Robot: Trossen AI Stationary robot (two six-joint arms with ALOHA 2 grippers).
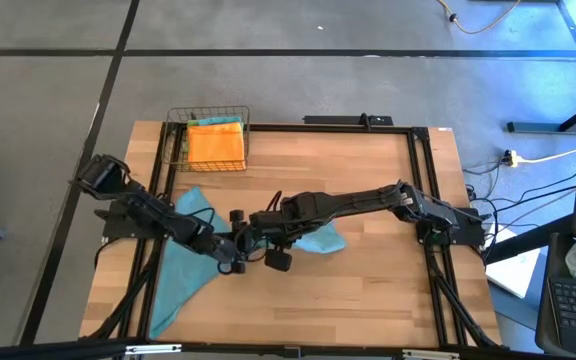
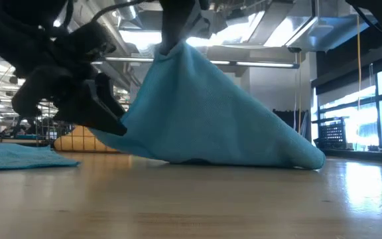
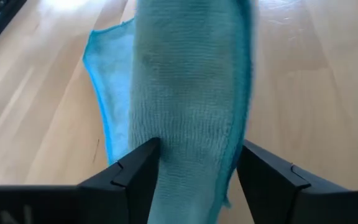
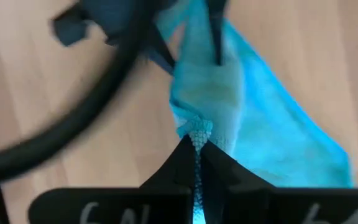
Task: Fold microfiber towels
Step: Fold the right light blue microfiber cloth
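Note:
My right gripper (image 4: 196, 148) is shut on a teal microfiber towel (image 2: 211, 113) and holds it up like a tent above the table's middle. The towel's lower end (image 2: 304, 159) rests on the wood. My left gripper (image 3: 197, 171) is open, and its fingers stand on either side of the towel's hanging part (image 3: 191, 124), below the right gripper. In the low view the left gripper (image 2: 108, 116) shows at the towel's left edge. A second teal towel (image 1: 180, 265) lies flat at the table's left. An orange towel (image 1: 216, 145) lies in a wire basket (image 1: 176, 135). My right gripper pinches a bunched tip of the teal towel (image 4: 196, 132) between its two fingers, coming from above and pointing steeply down. The cloth hangs below the fingers and slopes down to the table. Of my left gripper I cannot tell whether its open fingers (image 3: 138, 171) touch the cloth between them.
The wire basket stands at the table's far left with a lime green edge (image 1: 214, 122) behind the orange towel. A black frame (image 1: 418, 190) runs around the tabletop. Bare wood (image 1: 368, 290) lies at the near right.

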